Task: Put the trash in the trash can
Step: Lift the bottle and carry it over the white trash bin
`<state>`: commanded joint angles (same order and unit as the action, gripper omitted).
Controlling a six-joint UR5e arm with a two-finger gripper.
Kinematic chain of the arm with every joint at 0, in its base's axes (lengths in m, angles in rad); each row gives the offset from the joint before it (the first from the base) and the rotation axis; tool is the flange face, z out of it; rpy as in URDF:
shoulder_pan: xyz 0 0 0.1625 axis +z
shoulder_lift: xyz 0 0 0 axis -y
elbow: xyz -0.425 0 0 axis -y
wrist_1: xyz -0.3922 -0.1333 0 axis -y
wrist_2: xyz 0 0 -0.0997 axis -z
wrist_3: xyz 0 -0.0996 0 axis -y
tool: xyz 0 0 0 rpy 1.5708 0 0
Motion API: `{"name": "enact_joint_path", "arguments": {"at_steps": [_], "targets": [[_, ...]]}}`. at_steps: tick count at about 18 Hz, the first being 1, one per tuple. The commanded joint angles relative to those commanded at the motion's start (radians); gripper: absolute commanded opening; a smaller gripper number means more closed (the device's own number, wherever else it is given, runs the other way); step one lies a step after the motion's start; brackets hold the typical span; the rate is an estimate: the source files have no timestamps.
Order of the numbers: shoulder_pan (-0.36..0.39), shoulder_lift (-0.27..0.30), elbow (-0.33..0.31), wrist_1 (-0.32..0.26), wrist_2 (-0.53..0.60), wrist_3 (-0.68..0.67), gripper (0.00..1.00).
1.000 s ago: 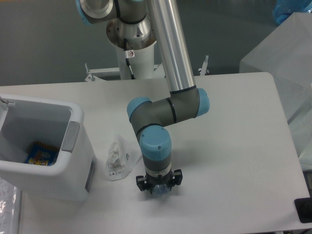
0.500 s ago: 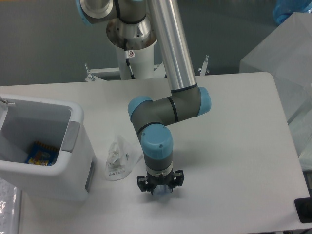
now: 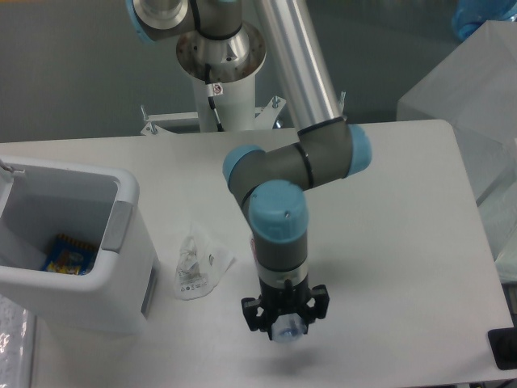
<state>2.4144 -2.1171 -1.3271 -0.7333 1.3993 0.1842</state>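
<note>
white counter (image 3: 404,242) under soft even light, grey wall (image 3: 73,73) behind, translucent plastic-covered box (image 3: 477,89) at the right edge.

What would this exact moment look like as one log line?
end effector: shut on bottle, raised | wrapper: on table | trash can: holds snack packet

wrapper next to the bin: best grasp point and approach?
Come straight down on the crumpled wrapper and pinch its raised, bunched ridge near the top, not the flat edge by the white label. It lies loose and low on the table, so side approaches would probably just push it toward the trash can.
</note>
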Motion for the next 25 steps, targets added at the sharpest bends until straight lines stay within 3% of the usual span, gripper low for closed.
{"name": "enact_joint_path", "arguments": {"at_steps": [6,10,17,25], "targets": [[0.017,0.077,0.071,0.109,-0.157,-0.003,0.63],[0.0,0.133,0.094,0.111,-0.201,0.005,0.63],[-0.095,0.245,0.085,0.111,-0.204,-0.003,0.63],[-0.242,0.295,0.066,0.109,-0.204,-0.032,0.63]]}}
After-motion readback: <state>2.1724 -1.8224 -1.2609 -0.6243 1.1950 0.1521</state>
